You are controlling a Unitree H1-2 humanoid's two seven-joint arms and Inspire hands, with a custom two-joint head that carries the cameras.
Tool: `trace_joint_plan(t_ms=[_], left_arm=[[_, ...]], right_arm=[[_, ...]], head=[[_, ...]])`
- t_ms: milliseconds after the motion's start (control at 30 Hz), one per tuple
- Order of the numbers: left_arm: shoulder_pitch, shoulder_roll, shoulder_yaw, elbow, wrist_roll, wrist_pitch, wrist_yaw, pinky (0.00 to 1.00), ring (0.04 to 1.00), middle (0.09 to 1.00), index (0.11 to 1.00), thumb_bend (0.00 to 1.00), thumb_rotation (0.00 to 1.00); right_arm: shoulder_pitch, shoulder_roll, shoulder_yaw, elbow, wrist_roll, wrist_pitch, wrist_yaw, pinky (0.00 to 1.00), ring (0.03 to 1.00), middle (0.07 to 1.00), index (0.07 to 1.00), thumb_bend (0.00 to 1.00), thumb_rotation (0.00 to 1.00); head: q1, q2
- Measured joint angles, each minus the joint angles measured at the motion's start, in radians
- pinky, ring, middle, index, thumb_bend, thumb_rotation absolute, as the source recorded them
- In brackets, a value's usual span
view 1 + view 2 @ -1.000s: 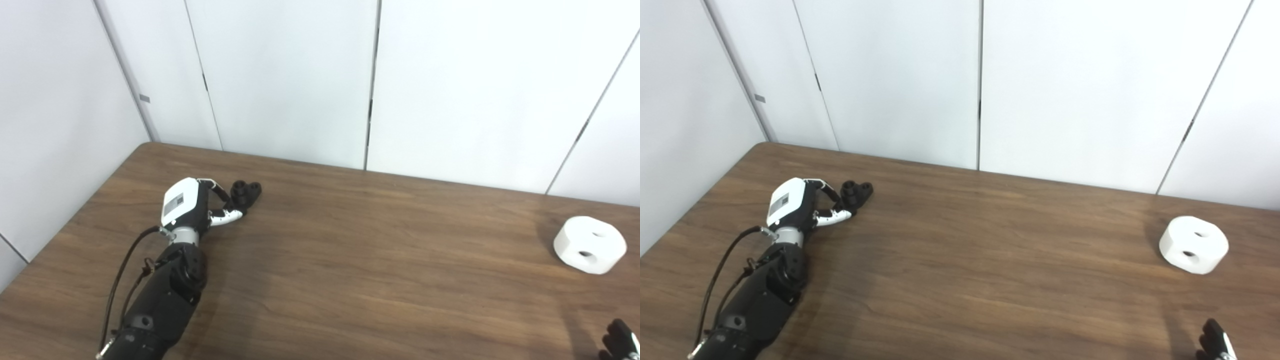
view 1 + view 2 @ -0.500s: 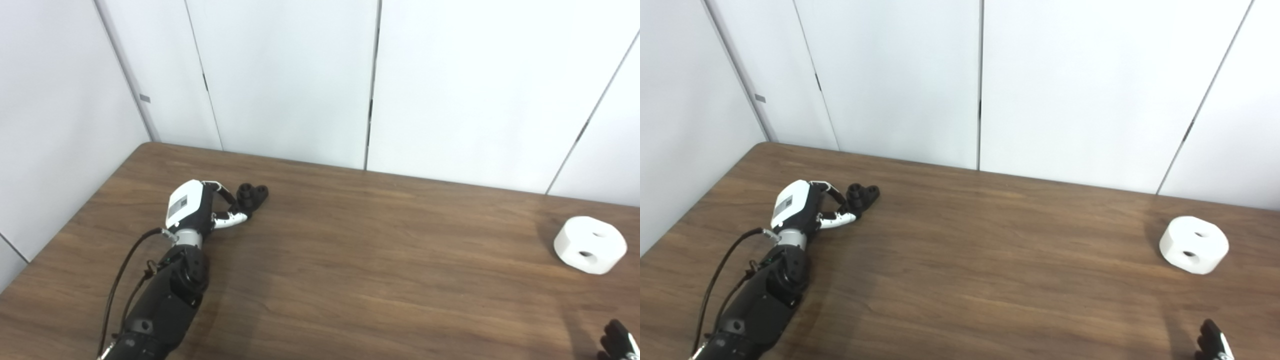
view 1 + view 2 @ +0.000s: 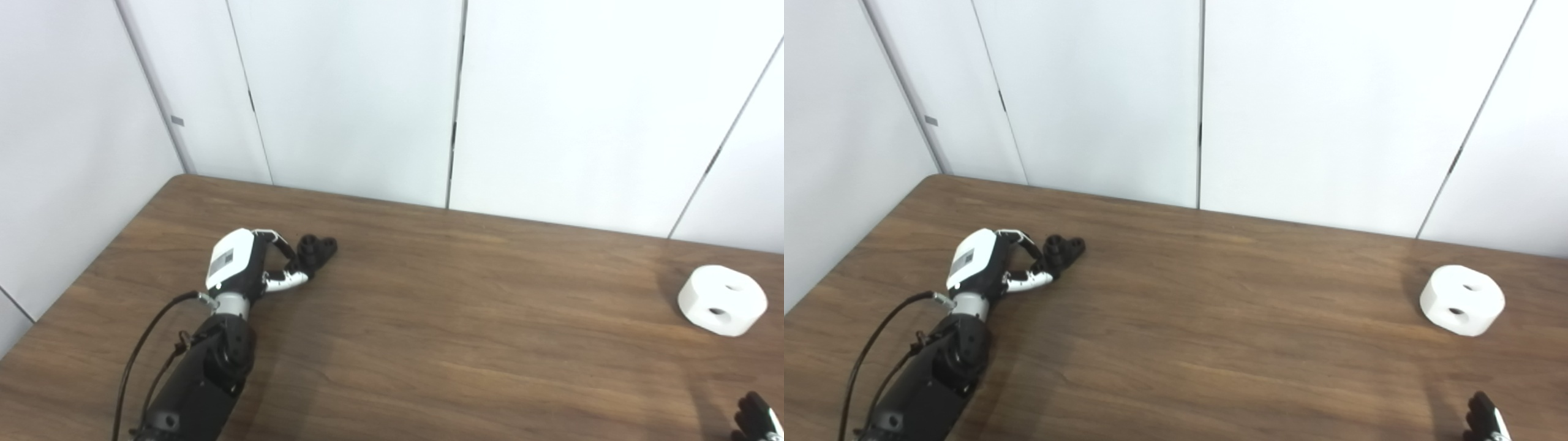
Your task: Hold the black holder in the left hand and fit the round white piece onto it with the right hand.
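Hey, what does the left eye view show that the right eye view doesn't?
Only the left eye view shows a short dark wall seam beyond the table's left edge. Only the right eye view shows more table right of the round white piece. Both show the left robot hand with fingers curled at the black holder, the white piece lying apart, and just the fingertips of the right robot hand at the bottom edge.

Between the black holder (image 3: 317, 248) on the left and the round white piece (image 3: 723, 299) far to the right, the brown table (image 3: 465, 318) lies bare, so a hand could cross it freely. The left hand (image 3: 245, 266) and its arm crowd the near-left side of the black holder, with fingers (image 3: 288, 280) against it. White wall panels (image 3: 355, 98) rise close beyond the black holder, closing off the table's far edge.
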Motion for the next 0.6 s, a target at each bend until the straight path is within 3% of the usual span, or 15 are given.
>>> trace_joint_plan(t_ms=[367, 600], left_arm=[[0.14, -0.016, -0.093, -0.172, 0.033, -0.096, -0.012, 0.78, 0.855, 0.766, 0.489, 0.51, 0.04], [0.213, -0.042, -0.149, -0.284, 0.085, -0.098, -0.053, 0.81, 0.87, 0.782, 0.49, 0.51, 0.04]], right_arm=[[0.0, 0.003, 0.007, -0.01, -0.02, 0.012, -0.009, 1.0, 1.0, 0.991, 0.977, 0.67, 1.0], [0.004, 0.007, 0.018, -0.018, -0.026, 0.017, -0.029, 1.0, 1.0, 0.987, 0.981, 0.65, 1.0]], head=[[-0.028, 0.017], [-0.058, 0.04]])
